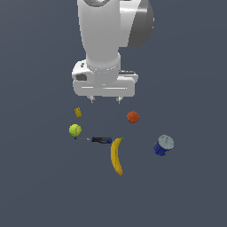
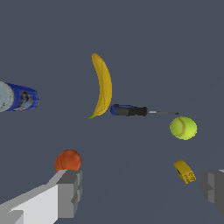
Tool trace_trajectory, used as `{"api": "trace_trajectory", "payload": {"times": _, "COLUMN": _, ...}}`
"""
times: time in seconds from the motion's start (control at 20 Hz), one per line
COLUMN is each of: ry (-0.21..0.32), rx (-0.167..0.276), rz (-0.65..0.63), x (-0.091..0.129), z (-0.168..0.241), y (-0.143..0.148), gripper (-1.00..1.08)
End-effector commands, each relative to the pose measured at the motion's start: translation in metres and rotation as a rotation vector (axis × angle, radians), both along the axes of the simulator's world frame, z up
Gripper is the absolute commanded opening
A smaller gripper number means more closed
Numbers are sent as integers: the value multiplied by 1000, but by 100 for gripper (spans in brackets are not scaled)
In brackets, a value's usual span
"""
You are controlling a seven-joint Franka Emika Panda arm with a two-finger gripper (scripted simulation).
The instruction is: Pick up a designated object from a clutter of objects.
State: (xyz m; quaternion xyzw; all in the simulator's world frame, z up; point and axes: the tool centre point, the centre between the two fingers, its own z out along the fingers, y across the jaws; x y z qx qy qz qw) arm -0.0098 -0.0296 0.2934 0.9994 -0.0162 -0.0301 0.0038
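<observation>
The yellow-green ball (image 1: 75, 130) lies on the grey floor at the exterior view's left; it also shows in the wrist view (image 2: 183, 127). My gripper (image 1: 105, 100) hangs open and empty well above the clutter, behind the ball and toward the exterior view's right of it. Its fingers (image 2: 69, 192) frame the wrist view's lower corners. The orange-red ball (image 1: 132, 117) shows beside one finger in the wrist view (image 2: 68, 160). The dark-blue-handled screwdriver (image 1: 98, 139) lies just beside the yellow-green ball, and also shows in the wrist view (image 2: 131, 110).
A yellow banana (image 1: 116, 156) lies past the screwdriver's handle (image 2: 102, 85). A blue can with pale lid (image 1: 163, 145) lies at the exterior view's right (image 2: 17, 97). A tiny yellow piece (image 1: 78, 112) sits behind the yellow-green ball (image 2: 185, 171).
</observation>
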Motion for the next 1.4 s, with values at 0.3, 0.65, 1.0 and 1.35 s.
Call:
{"api": "trace_trajectory", "payload": {"times": 0.3, "ry": -4, "rx": 8, "rz": 93, "x": 4, "z": -17, "y": -16, "gripper": 100}}
{"api": "trace_trajectory", "payload": {"times": 0.65, "ry": -10, "rx": 18, "rz": 216, "x": 8, "z": -39, "y": -37, "gripper": 100}}
{"api": "trace_trajectory", "payload": {"times": 1.0, "ry": -18, "rx": 26, "rz": 350, "x": 10, "z": -64, "y": -60, "gripper": 100}}
{"api": "trace_trajectory", "payload": {"times": 1.35, "ry": -25, "rx": 33, "rz": 482, "x": 10, "z": -88, "y": -84, "gripper": 100}}
